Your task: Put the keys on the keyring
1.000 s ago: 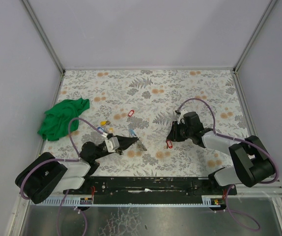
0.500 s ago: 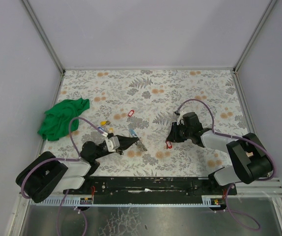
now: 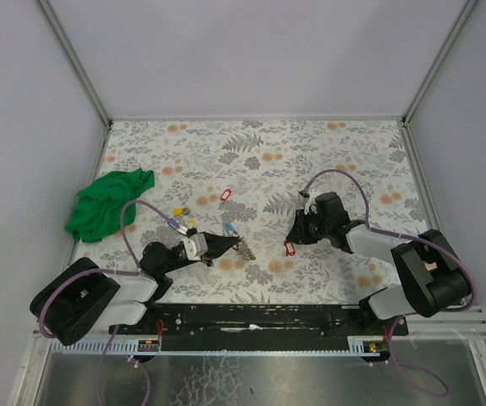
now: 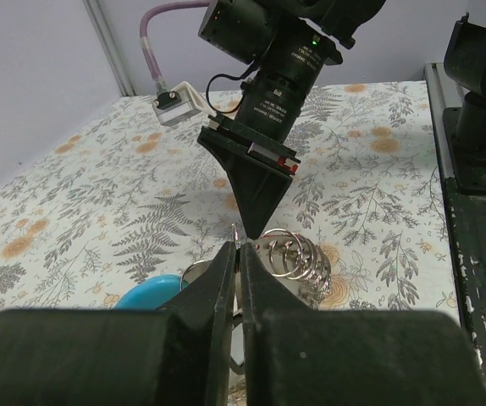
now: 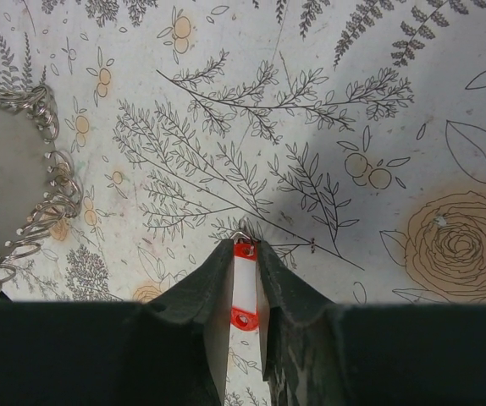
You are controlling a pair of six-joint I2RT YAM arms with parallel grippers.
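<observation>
My left gripper [image 4: 240, 247] is shut on the thin wire of the keyring [image 4: 296, 257]. Its coil of metal rings lies just right of the fingertips, and its light-blue arc [image 4: 148, 293] shows to the left. From above, this gripper [image 3: 230, 245] holds the keyring [image 3: 242, 249] well above the table. My right gripper [image 5: 244, 245] points down with its fingers part open on both sides of a red-tagged key [image 5: 244, 284]; a small wire loop pokes out past the tips. From above it [image 3: 292, 244] stands right of the keyring. More keys lie loose: red [image 3: 223, 195], yellow [image 3: 176, 211], blue [image 3: 228, 227].
A green cloth [image 3: 107, 204] lies bunched at the table's left edge. Purple cables arch over both arms. The keyring's metal rings [image 5: 52, 199] reach into the left of the right wrist view. White walls enclose the floral table [image 3: 353, 152] on three sides.
The right gripper's fingers have narrowed around the red-tagged key. The left gripper, holding the keyring, has stayed in place.
</observation>
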